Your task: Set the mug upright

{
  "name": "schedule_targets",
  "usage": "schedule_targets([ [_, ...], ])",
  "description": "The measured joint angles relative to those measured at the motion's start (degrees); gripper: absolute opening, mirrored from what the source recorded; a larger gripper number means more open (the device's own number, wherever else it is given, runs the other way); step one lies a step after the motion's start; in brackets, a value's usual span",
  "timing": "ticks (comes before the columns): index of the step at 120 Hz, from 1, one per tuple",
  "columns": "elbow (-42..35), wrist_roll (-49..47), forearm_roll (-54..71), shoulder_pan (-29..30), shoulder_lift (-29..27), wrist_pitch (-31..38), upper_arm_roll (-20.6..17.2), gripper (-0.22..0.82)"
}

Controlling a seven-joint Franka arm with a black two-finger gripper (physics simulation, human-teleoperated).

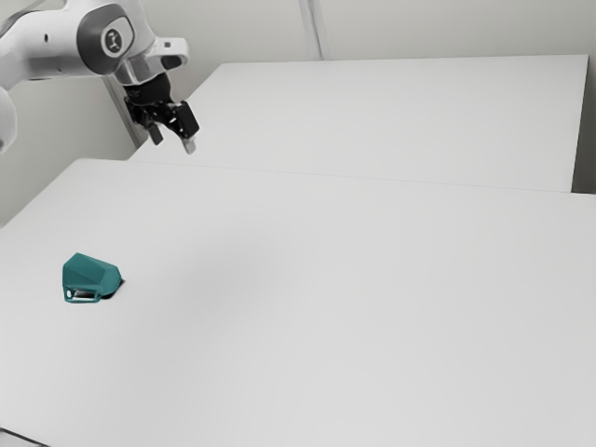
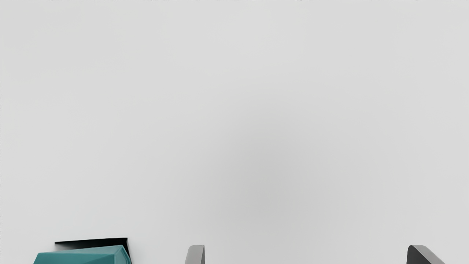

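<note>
Tool (image 1: 174, 142) open; tipped mug (image 1: 91, 273) below, off sideways.

"What furnishes the room?"

"A broad, smooth white tabletop (image 1: 372, 307) spans the foreground, a flat, white, four-sided surface (image 1: 400, 116) beyond it."

"And behind?"

"Plain pale-grey walls (image 1: 242, 33), with a narrow grey strip (image 1: 314, 28) running down, under diffuse light; a faint, soft-edged shadow (image 2: 265, 194) dims the tabletop."
</note>
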Motion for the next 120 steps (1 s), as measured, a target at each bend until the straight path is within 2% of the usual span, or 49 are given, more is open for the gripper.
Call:
schedule_targets([
  [16,-3.49,-0.05,-1.12,-0.32,-1.69,1.04,2.56,0.6],
  [31,-15.91,-0.17,-2.37,0.43,-8.61,5.31,5.79,0.6],
  [47,-26.07,-0.16,-3.05,5.56,-12.77,11.39,5.86,0.6],
  [55,-31.81,0.61,-4.29,10.93,-16.79,14.96,5.22,0.6],
  [60,-33.54,1.6,-6.1,16.16,-17.88,16.74,3.9,0.6],
  [69,-35.01,4.41,-10.14,25.23,-18.14,19.55,-0.71,0.6],
  [86,-35.94,11.86,-18.57,36.83,-13.94,25.1,-6.64,0.6],
  [94,-35.96,15.89,-22.51,40.95,-12.23,27.07,-8.88,0.6],
  [111,-35.66,24.25,-29.04,46.4,-9.01,29.41,-10.43,0.6],
  [120,-35.51,29.15,-33.32,51.13,-7.46,29.67,-13.06,0.6],
])
